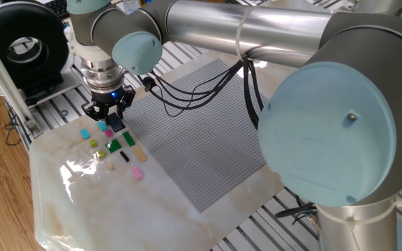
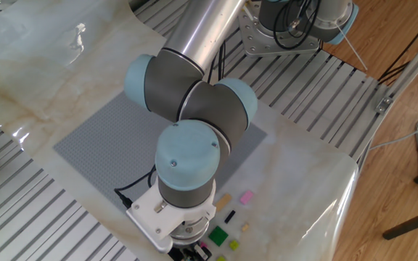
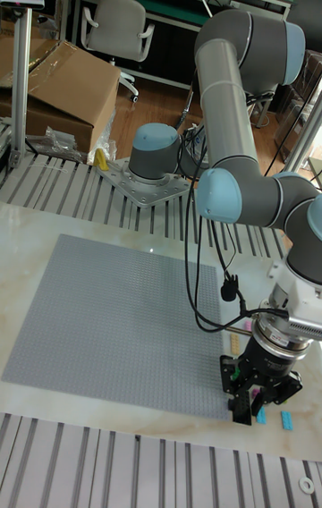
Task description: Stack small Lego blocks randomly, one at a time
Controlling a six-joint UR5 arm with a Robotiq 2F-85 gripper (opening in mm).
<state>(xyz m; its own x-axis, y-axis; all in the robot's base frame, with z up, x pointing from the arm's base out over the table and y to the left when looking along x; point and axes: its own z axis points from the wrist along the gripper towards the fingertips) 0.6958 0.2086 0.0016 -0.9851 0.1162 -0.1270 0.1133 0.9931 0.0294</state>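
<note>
Hovering low at the grey studded baseplate's (image 1: pixel 201 132) corner, the gripper (image 1: pixel 107 116) stands right over a pink brick (image 1: pixel 108 132) and the dark plate (image 1: pixel 116 123); whether its jaws are spread or closed on a brick I cannot tell. The other small Lego blocks lie on the marble just beyond: a cyan one (image 1: pixel 85 133) farther out from the baseplate, green ones (image 1: pixel 113 146) nearer the camera
</note>
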